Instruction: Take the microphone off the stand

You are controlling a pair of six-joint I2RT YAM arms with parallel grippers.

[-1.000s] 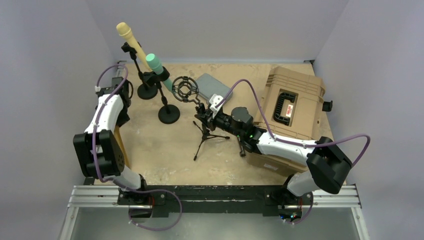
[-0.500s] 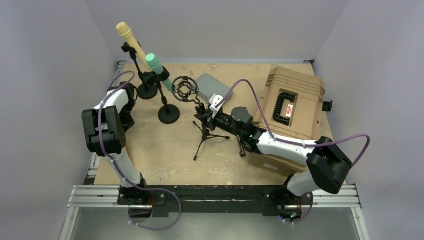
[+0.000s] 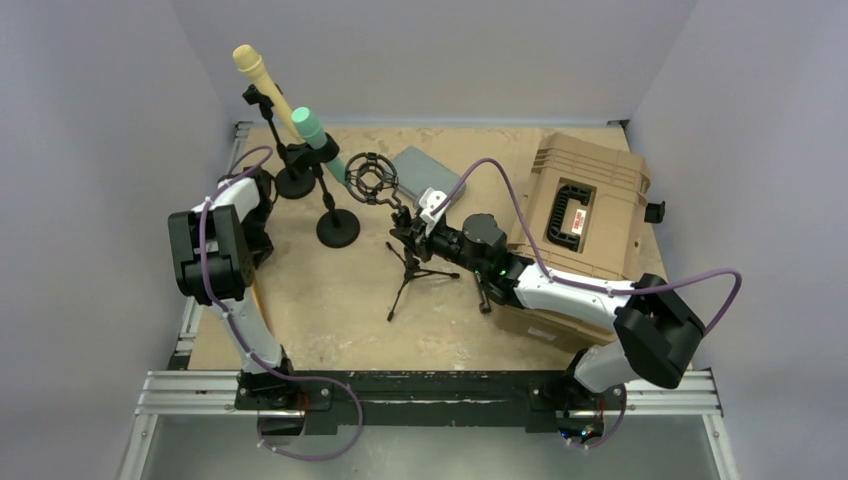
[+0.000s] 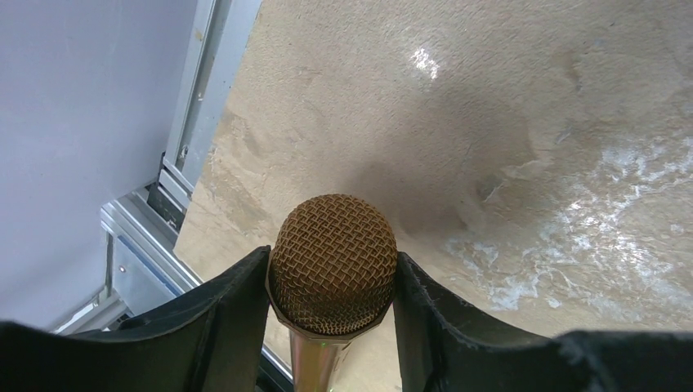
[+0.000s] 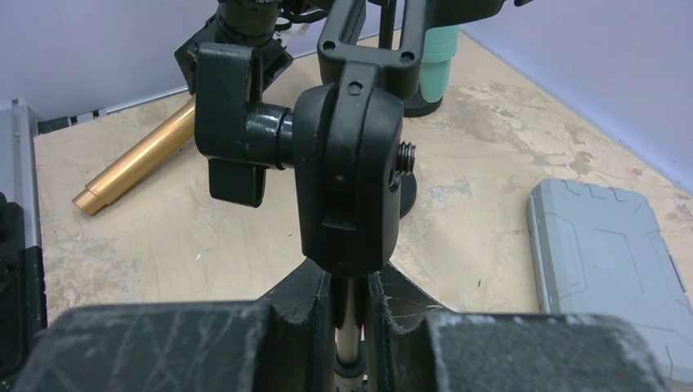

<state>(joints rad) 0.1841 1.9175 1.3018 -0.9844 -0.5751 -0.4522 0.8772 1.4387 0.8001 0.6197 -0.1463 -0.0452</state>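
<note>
1. The gold mic (image 4: pixel 333 278) is off the stand. The left gripper (image 4: pixel 331 257) clamps it, with one black finger pressed against each side of its mesh head.
2. Its long axis runs roughly near to far over the left side of the table (image 4: pixel 507 98), in line with the gripper. The head points up toward the wrist camera and toward the far end. The gold handle runs back under the fingers.
3. In the right wrist view the handle shows as a slanting gold tube low over the table, with its tail end toward the near edge. Whether it touches the board cannot be told.
4. In the left wrist view the table's left rail (image 4: pixel 192 106) lies to the left of the head.
5. The right gripper (image 5: pixel 350 290) is closed on the thin pole of the stand (image 5: pixel 347 175), just below its black swivel joint.
6. The stand is a small tripod, upright near the middle of the table. Its ring mount (image 3: pixel 372 178) reaches up and toward the far left.
7. A yellow mic (image 3: pixel 255 70) and a green mic (image 3: pixel 310 125) sit tilted on round-based stands at the far left.
8. A grey case (image 3: pixel 428 178) lies behind the tripod, and a tan case (image 3: pixel 585 205) sits on the right.
</note>
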